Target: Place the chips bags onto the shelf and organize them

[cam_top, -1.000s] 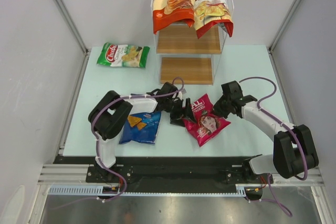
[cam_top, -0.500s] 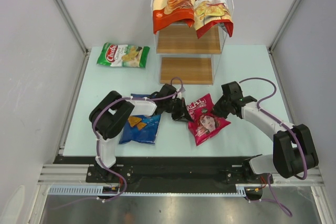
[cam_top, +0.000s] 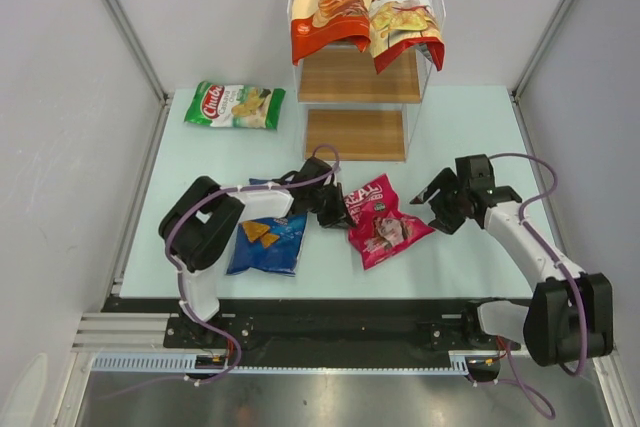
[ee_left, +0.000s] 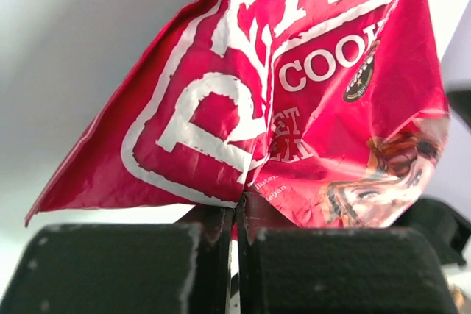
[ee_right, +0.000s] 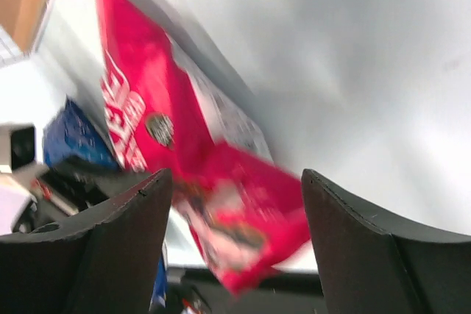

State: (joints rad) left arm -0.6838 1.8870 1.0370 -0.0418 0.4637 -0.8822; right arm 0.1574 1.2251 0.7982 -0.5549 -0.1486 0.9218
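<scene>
At the far left of the pale counter, the green Chuba bag lay flat near the back edge, well apart from both arms. Nearer the front, the blue Doritos bag lay flat under the left arm's forearm. The left pincer was clamped tight on the near edge of the pink Real bag, its jaws pressed together with only the foil between them and that side of the bag lifted off the counter. Behind, at the middle of the back edge, stood the shelf. Its top tier carried the orange-and-cream bag on the left and the red Chuba cassava bag beside it on the right, both drooping over the front. The right pincer hung just right of the pink bag, jaws spread wide and holding nothing.
</scene>
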